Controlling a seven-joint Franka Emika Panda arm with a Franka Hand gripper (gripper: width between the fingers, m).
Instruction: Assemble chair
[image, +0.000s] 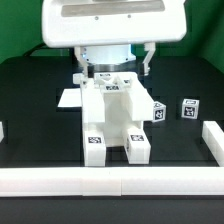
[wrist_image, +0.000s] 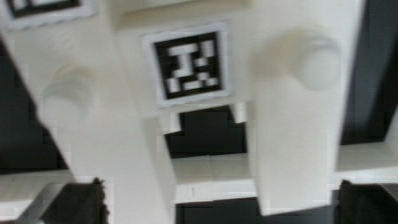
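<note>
The partly built white chair stands mid-table, with two leg bars reaching toward the front rail. My gripper is right above its back end, its two fingers in plain sight below the arm's white housing. In the wrist view the chair's two white bars and a square tag fill the frame. My gripper is open, with one dark fingertip at the outer side of one bar and the other at the outer side of the second bar. I cannot tell if they touch.
A small tagged white part lies at the exterior view's right, and another tagged piece sits close beside the chair. The marker board lies at the left. White border rails run along the front and the right.
</note>
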